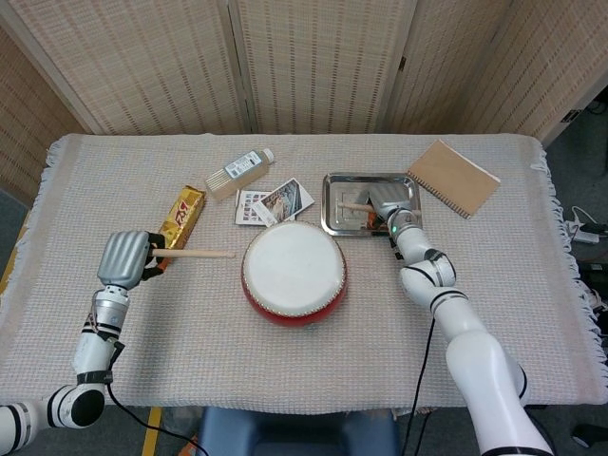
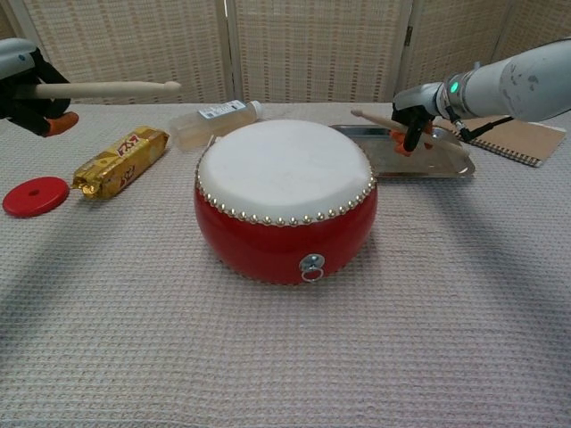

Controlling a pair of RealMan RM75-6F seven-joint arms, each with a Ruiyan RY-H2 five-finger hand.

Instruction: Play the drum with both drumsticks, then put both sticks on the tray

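A red drum point(image 1: 293, 273) with a white skin point(image 2: 284, 168) stands mid-table. My left hand point(image 1: 126, 258) hovers to its left and grips a wooden drumstick point(image 1: 197, 254) that points toward the drum; in the chest view that hand point(image 2: 24, 82) holds its stick point(image 2: 100, 88) level and high. My right hand point(image 1: 388, 206) is low over the metal tray point(image 1: 371, 177) behind the drum's right side, holding the other drumstick point(image 1: 355, 206), tip pointing left. From the chest view the right hand point(image 2: 412, 112) keeps this stick point(image 2: 371, 117) just above the tray point(image 2: 446, 166); contact cannot be told.
A gold candy bar point(image 1: 182, 214), a clear bottle point(image 1: 239, 172) and photo cards point(image 1: 275, 202) lie behind the drum to the left. A brown spiral notebook point(image 1: 454, 178) sits right of the tray. A red disc point(image 2: 36, 196) lies at the near left.
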